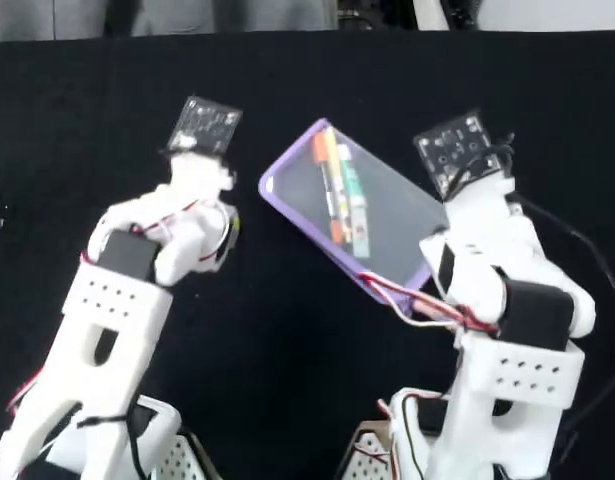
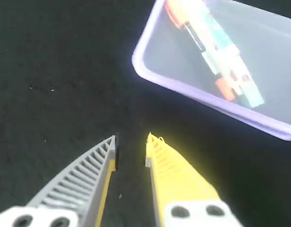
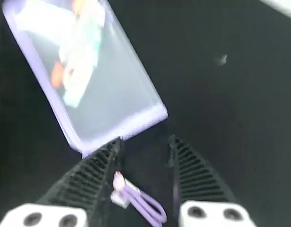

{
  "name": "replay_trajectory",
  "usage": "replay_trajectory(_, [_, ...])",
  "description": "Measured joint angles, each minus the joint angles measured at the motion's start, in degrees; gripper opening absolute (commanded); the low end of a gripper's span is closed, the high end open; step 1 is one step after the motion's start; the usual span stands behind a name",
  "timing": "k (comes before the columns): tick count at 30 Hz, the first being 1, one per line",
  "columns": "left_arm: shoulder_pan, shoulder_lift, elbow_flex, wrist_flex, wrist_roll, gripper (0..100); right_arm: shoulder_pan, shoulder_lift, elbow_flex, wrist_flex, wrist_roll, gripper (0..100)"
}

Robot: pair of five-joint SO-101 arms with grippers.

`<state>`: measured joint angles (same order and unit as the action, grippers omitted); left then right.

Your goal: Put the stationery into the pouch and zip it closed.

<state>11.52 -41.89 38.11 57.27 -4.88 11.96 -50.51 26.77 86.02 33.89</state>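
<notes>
1. The pouch (image 1: 387, 215) – clear, with a purple border – lies flat and slantwise on the black tabletop (image 1: 287, 340), between the two arms and closer to the right one.
2. The stationery (image 1: 342, 190) is inside the pouch: a bundle of orange, green and white pens lying along its length, towards the end farther from the right arm.
3. The left gripper (image 2: 131, 139) hangs over bare tabletop just beside one rounded corner of the pouch and does not touch it. Its grey and yellow fingers stand a little apart, with nothing between them.
4. The right gripper (image 3: 145, 142) is at the opposite end of the pouch, its black fingers about half open, their tips just short of the purple edge.
5. A short purple cord (image 3: 140, 203) with a pale tip sits in the gap low between the right gripper's fingers – possibly the zip pull, though the blurred view leaves that unsure. The fingers are not closed on it.
</notes>
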Motion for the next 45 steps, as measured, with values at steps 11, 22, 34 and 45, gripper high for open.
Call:
replay_trajectory(11, [-0.26,-5.01,16.7,-16.62,-0.09,11,6.42,0.0,26.29,-8.79,15.91,17.7])
replay_trajectory(22, [-0.53,-5.01,23.65,-26.11,-0.09,11,6.51,0.0,42.46,-22.15,25.93,17.7])
replay_trajectory(34, [-0.53,-5.01,23.65,-26.29,-0.09,11,9.58,0.0,49.85,-35.08,36.57,17.7])
replay_trajectory(45, [-0.44,-5.01,24.7,-26.46,-0.09,11,3.34,0.0,52.04,-37.19,34.73,17.7])
